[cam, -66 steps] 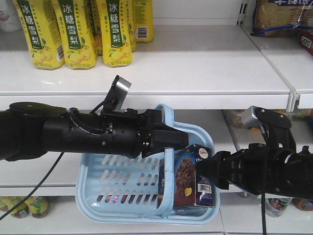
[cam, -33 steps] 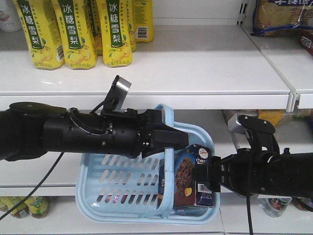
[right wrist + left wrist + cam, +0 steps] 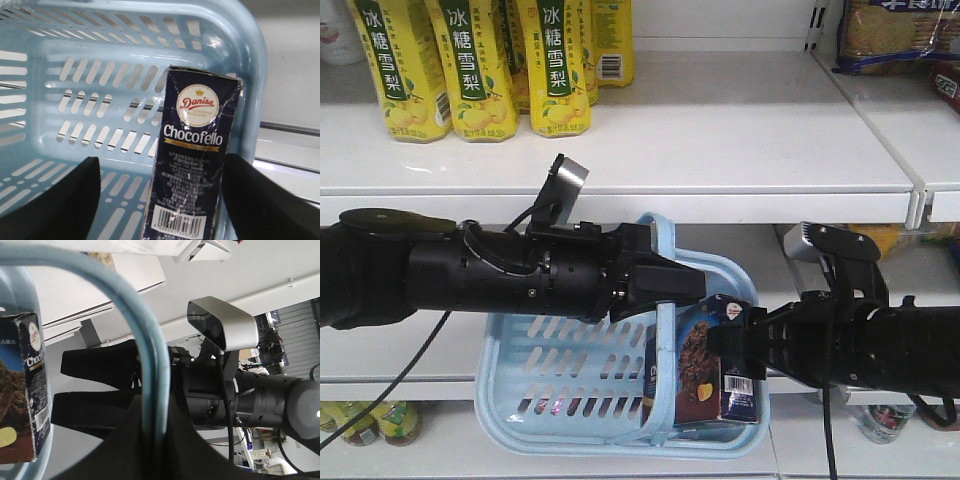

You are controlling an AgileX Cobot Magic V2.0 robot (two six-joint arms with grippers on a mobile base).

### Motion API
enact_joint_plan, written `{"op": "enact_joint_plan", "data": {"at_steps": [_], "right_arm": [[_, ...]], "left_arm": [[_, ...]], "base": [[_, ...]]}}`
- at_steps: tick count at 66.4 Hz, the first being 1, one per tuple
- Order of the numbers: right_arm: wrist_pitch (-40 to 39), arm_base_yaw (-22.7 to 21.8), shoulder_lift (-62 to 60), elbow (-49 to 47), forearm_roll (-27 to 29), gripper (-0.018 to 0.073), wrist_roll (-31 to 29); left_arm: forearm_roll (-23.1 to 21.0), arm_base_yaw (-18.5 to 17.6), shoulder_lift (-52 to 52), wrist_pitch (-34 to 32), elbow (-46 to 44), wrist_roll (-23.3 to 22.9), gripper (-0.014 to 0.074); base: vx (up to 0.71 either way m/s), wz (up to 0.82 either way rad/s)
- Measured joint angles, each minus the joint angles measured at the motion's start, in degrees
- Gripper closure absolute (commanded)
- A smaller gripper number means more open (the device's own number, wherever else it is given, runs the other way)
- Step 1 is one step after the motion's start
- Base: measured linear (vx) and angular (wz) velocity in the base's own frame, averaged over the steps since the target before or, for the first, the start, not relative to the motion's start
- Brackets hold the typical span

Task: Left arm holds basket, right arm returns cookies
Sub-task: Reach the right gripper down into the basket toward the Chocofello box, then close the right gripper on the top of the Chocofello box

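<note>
The light blue basket (image 3: 570,360) hangs in front of the lower shelf. My left gripper (image 3: 665,285) is shut on its hoop handle (image 3: 142,330), which passes straight between the jaws. The cookies (image 3: 705,360), a dark navy box with a round white logo, stand upright in the basket's right corner. In the right wrist view the cookies (image 3: 192,165) sit between the spread fingers of my right gripper (image 3: 161,165). The box is close to the right finger (image 3: 260,200), while a gap separates it from the left finger (image 3: 60,200). That gripper is open.
Yellow pear-drink bottles (image 3: 470,70) stand on the white upper shelf (image 3: 720,150), with cracker packs (image 3: 890,35) at the top right. More bottles (image 3: 360,420) sit on the bottom shelf behind the basket. The shelf's front lip (image 3: 720,208) runs just above both arms.
My right arm has moved left, bringing its open fingers around the cookie box. The left arm and basket have stayed still.
</note>
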Motion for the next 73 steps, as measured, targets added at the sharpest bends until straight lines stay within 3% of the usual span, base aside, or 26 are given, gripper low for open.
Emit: {"op": "enact_joint_plan", "data": {"at_steps": [50,73], "right_arm": [[-0.3,0.0,7.3,-2.8,0.5,0.0057,-1.6],[1.8,0.0,10.8,-4.3,6.7,0.0057,-7.3]], "left_arm": [[0.1,0.0,0.0,-0.1,0.0,0.0,0.0603],[0.2,0.0,0.0,-0.2,0.0,0.0,0.0603]], "base": [[0.00,0.00],[0.00,0.00]]}}
